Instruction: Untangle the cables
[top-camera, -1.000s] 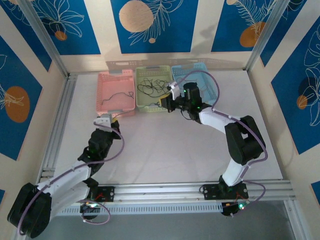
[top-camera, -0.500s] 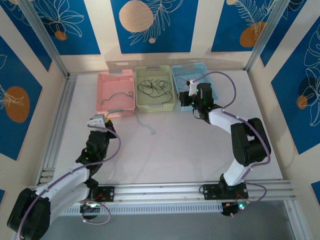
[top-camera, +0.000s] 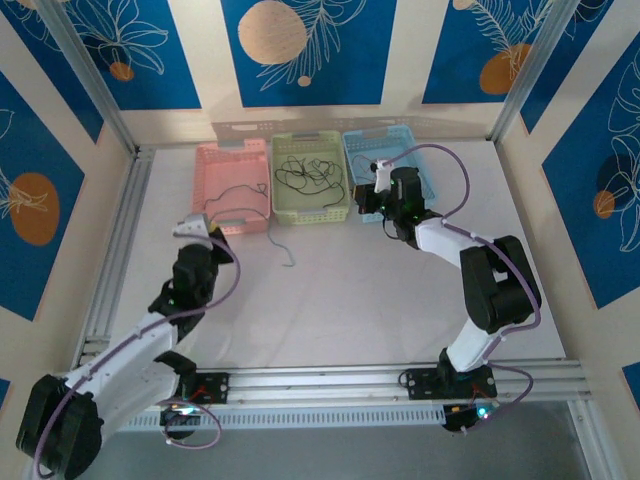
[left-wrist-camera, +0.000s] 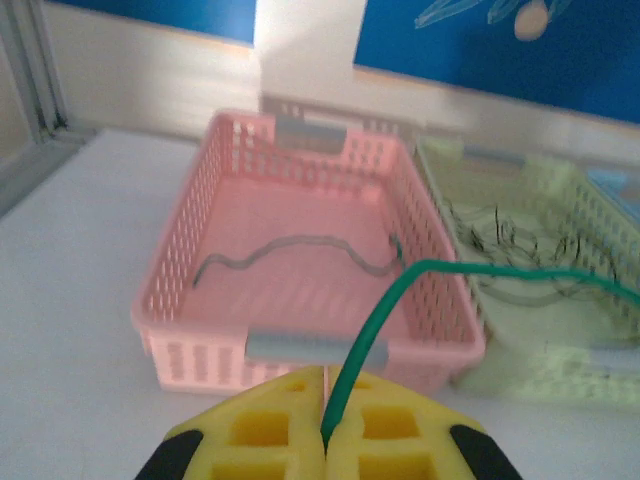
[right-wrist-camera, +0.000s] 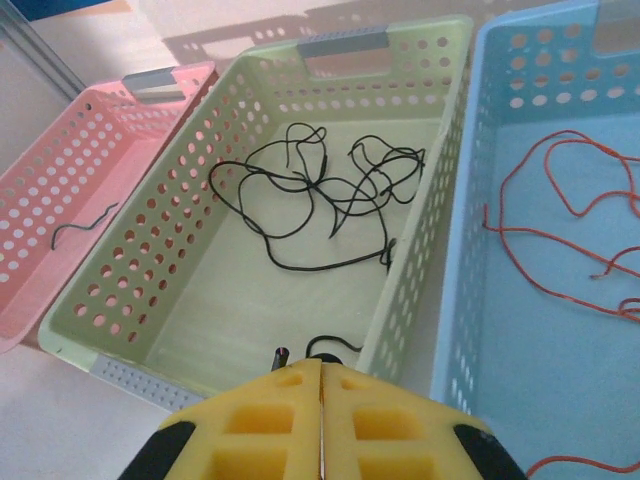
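Cables (right-wrist-camera: 320, 190) looked mostly sorted by colour from the right wrist: a black tangle lay in the green basket (right-wrist-camera: 230, 330), orange-red wires (right-wrist-camera: 560, 215) sprawled loose in the blue basket (right-wrist-camera: 470, 300), and one dark strand (right-wrist-camera: 85, 222) rested in the pink basket (right-wrist-camera: 60, 180). The right fingers (right-wrist-camera: 316, 385) were pressed together just above the green basket's near rim; whether a short black end (right-wrist-camera: 330, 346) was nipped between them could not be told. That black knot seemed the main work left. From the left wrist, the left fingers (left-wrist-camera: 318, 395) were clamped shut on a green cable (left-wrist-camera: 400, 290), which arched up and away to the right past the pink basket's near corner; placing it was judged not yet done. From above, the three baskets stood side by side along the far edge of the worktop (top-camera: 350, 310), with a thin strand (top-camera: 287, 252) curled just in front of them. Wide bare worktop lay between baskets and arm bases, while a metal rail (top-camera: 110, 260) ran close along the left arm, and the basket walls hemmed any reach inside.
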